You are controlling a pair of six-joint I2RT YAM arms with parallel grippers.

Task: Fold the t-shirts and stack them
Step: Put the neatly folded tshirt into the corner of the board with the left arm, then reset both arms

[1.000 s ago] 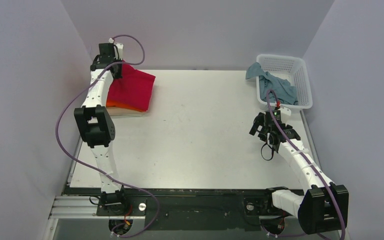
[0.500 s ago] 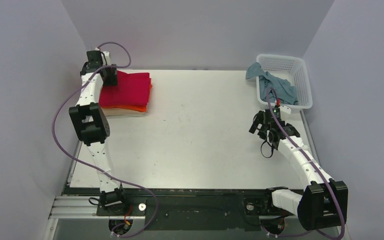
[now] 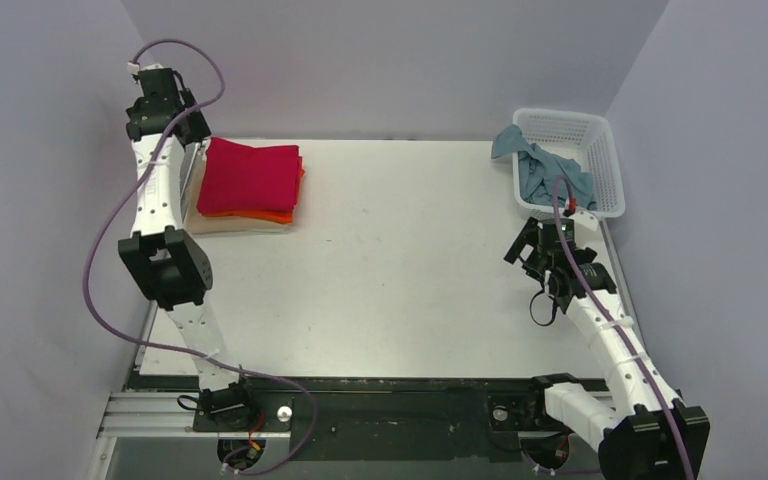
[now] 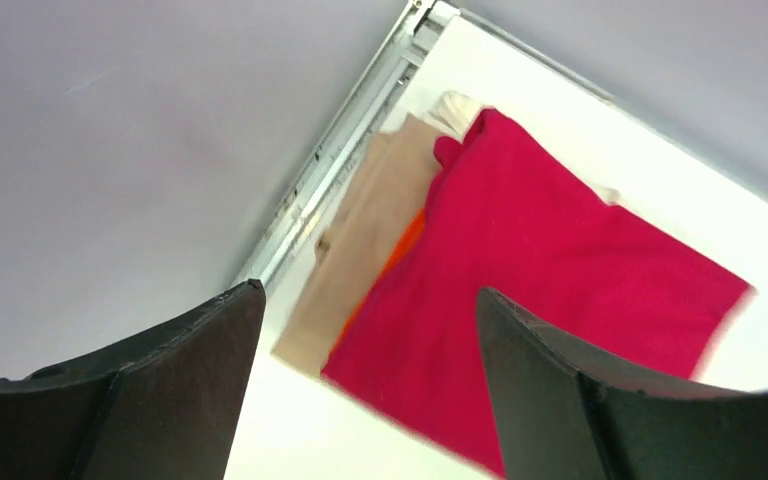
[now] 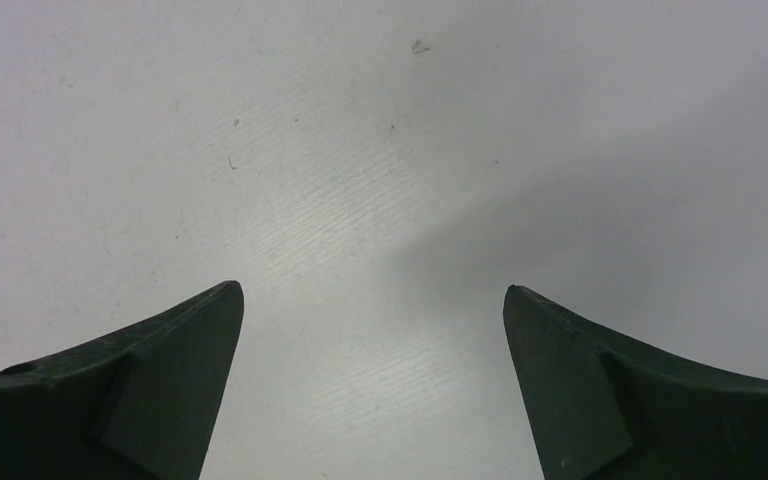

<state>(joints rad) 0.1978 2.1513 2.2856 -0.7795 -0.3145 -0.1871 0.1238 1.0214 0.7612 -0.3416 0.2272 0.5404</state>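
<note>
A: Changes since the last check?

B: Left pincer (image 3: 175, 115) has let go of the red shirt (image 3: 250, 177) and risen toward the far-left corner. Its jaws, which were shut, now stand wide. The red shirt, tilted a second ago, now lies flat on the pile. Right pincer (image 3: 532, 245) has shifted only slightly.

A: Entries, nearest first.

B: One: right pincer, right side of the surface (image 3: 400, 260), just on the near side of the basket (image 3: 600, 135). Jaws spread wide, nothing held. Its wrist camera shows only bare white surface between the fingers (image 5: 160, 370).

A: Two?

B: The pile, far left of the surface. Red shirt on top, folded into a neat rectangle. Orange shirt (image 3: 278, 214) is under it, a strip showing along the near and right edges. Beige shirt (image 3: 230, 225) is at the bottom, showing at the near and left sides.

A: The left wrist camera agrees?

B: Yes. It shows red (image 4: 550, 270) over a sliver of orange (image 4: 405, 245) over beige (image 4: 360, 240), and the beige reaches close to the surface's metal edge rail (image 4: 345, 160).

A: Three?

B: Left pincer (image 4: 368, 290), above and beyond the pile's far-left corner, clear of the cloth. Jaws fully parted, nothing in them.

A: Four?

B: White lattice basket, far right corner. Grey-blue shirt (image 3: 550, 170), unfolded and crumpled, lies partly inside, with one end over the left rim.
</note>
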